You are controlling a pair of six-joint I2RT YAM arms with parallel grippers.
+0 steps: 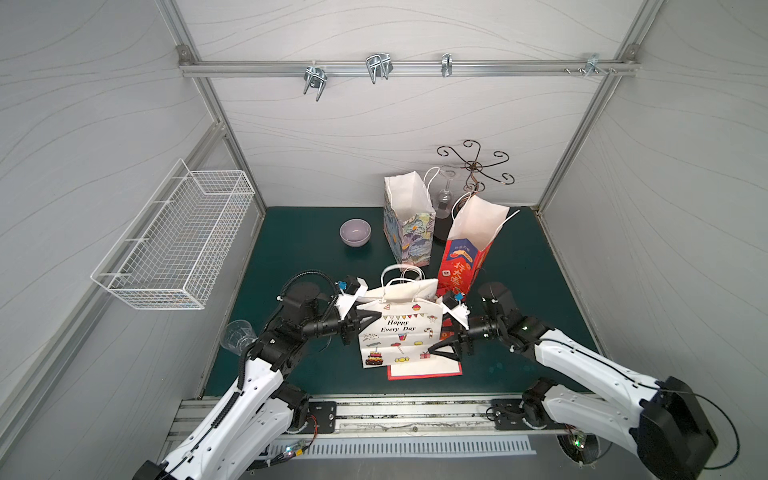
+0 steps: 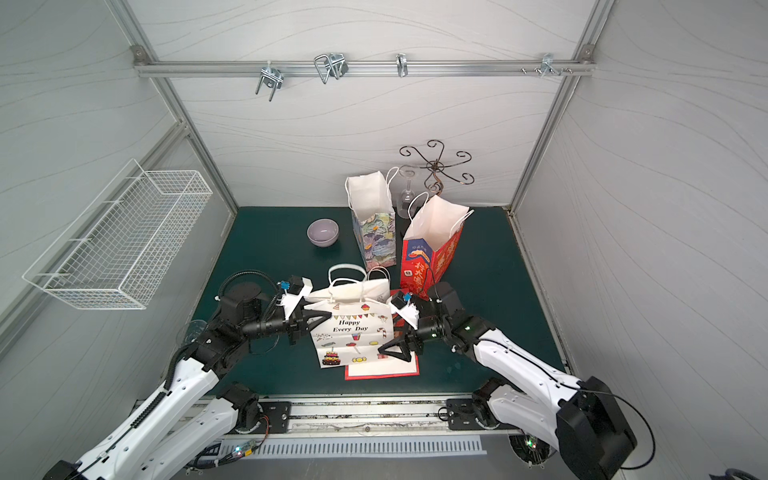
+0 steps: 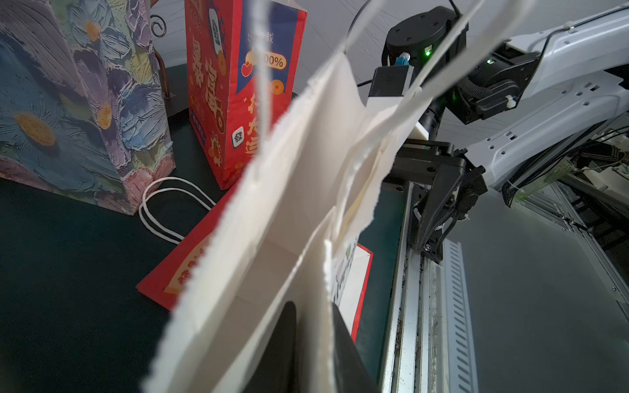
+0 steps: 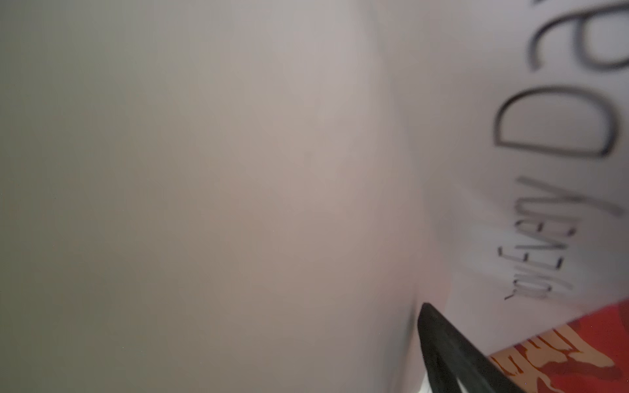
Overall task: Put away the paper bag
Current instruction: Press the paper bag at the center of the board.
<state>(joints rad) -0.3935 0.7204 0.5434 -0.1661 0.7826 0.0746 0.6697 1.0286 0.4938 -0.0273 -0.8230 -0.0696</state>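
Observation:
The paper bag [image 1: 399, 332], white with "Happy Every Day" printed on it, stands near the front of the green mat in both top views [image 2: 353, 332]. My left gripper [image 1: 374, 316] is shut on the bag's upper left edge. In the left wrist view the white paper [image 3: 272, 204] runs between the two dark fingers [image 3: 286, 343]. My right gripper [image 1: 436, 337] is at the bag's right edge with its jaws spread wide. The right wrist view is filled with blurred bag paper [image 4: 561, 136], and only one finger [image 4: 449, 350] shows.
A flat red bag [image 1: 424, 369] lies under the white one. Behind stand a floral bag [image 1: 409, 224] and a red bag [image 1: 469, 253]. Also here are a purple bowl [image 1: 355, 232], a clear cup [image 1: 239, 334], a wire basket [image 1: 174, 241], rail hooks [image 1: 378, 66] and a metal stand [image 1: 473, 166].

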